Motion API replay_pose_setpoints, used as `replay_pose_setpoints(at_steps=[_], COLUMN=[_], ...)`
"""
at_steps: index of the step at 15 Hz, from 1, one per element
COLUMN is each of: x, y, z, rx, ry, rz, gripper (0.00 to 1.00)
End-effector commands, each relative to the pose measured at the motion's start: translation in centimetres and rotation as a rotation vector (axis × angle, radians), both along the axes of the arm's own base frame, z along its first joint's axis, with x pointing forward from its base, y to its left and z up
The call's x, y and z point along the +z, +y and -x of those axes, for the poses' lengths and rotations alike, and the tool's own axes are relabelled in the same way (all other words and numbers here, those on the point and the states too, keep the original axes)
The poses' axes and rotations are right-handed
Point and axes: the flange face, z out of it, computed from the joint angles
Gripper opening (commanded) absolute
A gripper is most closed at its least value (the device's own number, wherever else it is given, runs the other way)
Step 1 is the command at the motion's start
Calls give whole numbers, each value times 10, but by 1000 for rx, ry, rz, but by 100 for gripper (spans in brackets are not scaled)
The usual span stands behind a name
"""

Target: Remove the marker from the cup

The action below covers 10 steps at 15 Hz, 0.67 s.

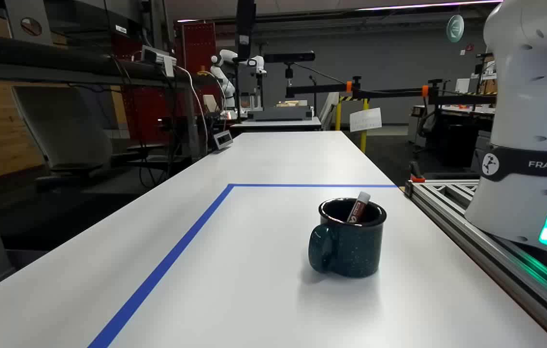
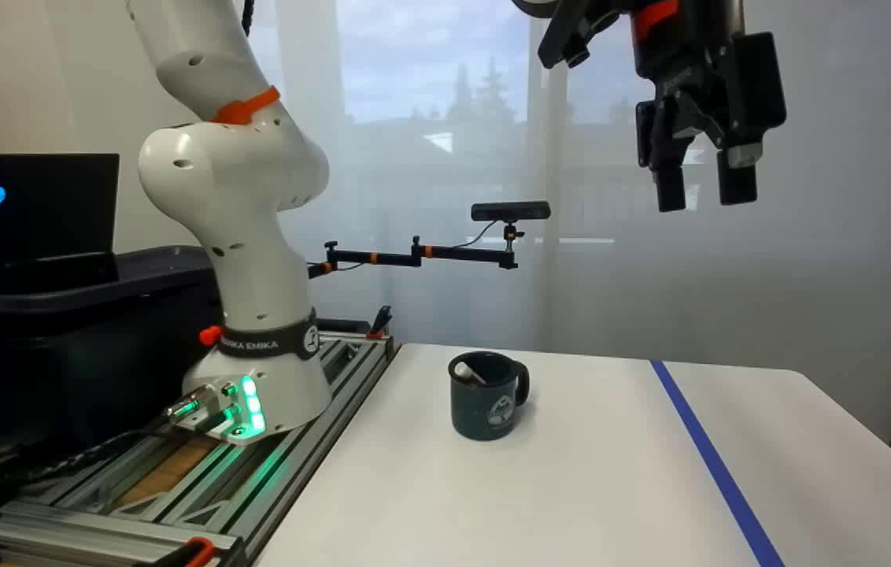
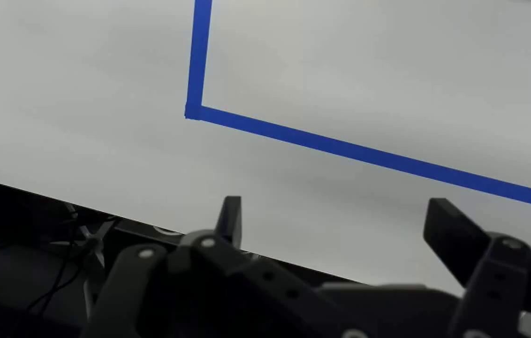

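Fingers [image 2: 737,183] spread wide, holding nothing, high above the surface [image 2: 540,496]; marker [image 1: 358,208] leans in the cup [image 1: 356,252], below the fingers and seemingly toward the base [image 2: 292,394], though depth's hard to judge.

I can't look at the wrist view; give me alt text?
An open gripper, nothing in its jaws, sits at the bottom of the picture; beyond it lies a white tabletop where blue tape forms a corner left of center. The marker and cup, seen in both exterior views, cannot be made out here.
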Motion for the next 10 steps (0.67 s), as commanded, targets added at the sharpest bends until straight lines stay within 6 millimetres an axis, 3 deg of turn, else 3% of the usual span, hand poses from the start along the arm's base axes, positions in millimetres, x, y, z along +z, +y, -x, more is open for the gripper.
replay_pose_setpoints(at_steps=[1, 10], x=[1, 3], y=[0, 2], z=[0, 0], rx=[0, 15], ry=[1, 1], rz=[0, -20], gripper=[100, 100])
